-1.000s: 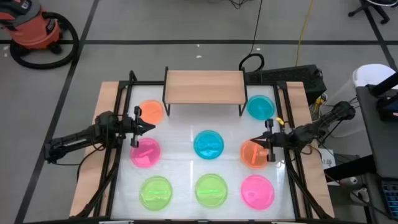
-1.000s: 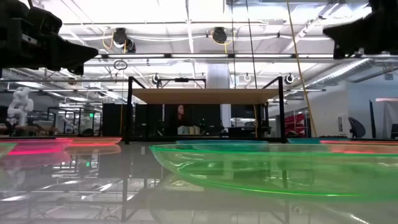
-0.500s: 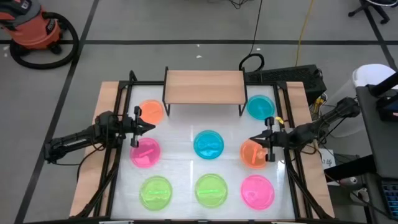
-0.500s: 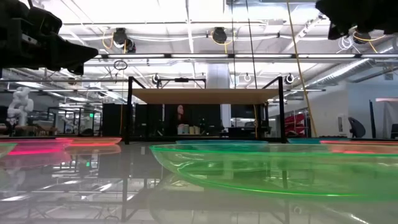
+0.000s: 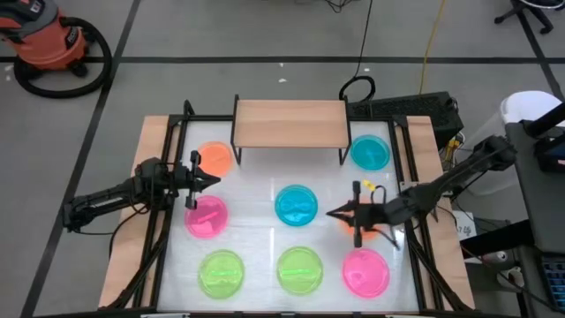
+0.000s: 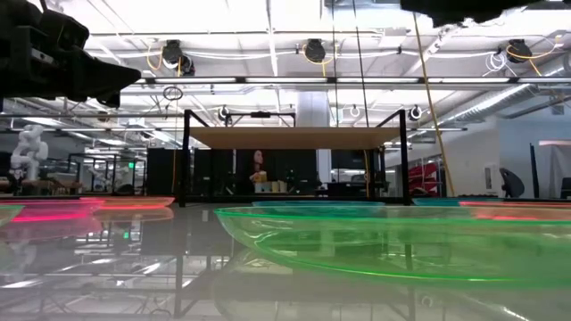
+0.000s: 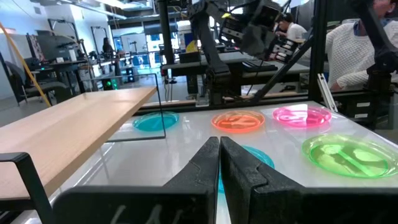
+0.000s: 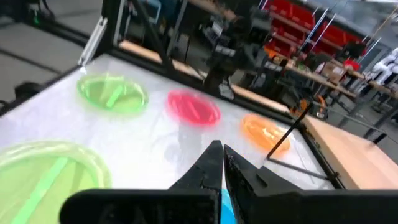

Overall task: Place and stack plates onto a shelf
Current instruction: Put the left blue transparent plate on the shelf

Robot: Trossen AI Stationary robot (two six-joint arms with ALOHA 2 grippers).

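Observation:
Eight small translucent plates lie flat on the white tabletop: orange (image 5: pixel 214 159), pink (image 5: pixel 206 216), blue (image 5: pixel 296 205), teal (image 5: pixel 369 152), green (image 5: pixel 221 272), green (image 5: pixel 300 268), pink (image 5: pixel 365 271), and an orange one (image 5: pixel 346 223) mostly hidden under my right arm. The light-wood shelf (image 5: pixel 290 124) stands on black legs near the far edge, its board bare. My left gripper (image 5: pixel 214 181) hovers shut between the left orange and pink plates. My right gripper (image 5: pixel 331 212) is shut too, above the gap between the blue plate and the hidden orange one.
A black metal frame (image 5: pixel 168 177) runs along the table's left and right sides. In the low view a green plate (image 6: pixel 401 241) fills the foreground, with the shelf (image 6: pixel 294 136) behind it. A person in a light sweater (image 7: pixel 348 56) sits beyond the table's right side.
My right gripper has moved from the table's right side toward its middle, out over the right orange plate and close to the blue one, staying shut. No plate has moved.

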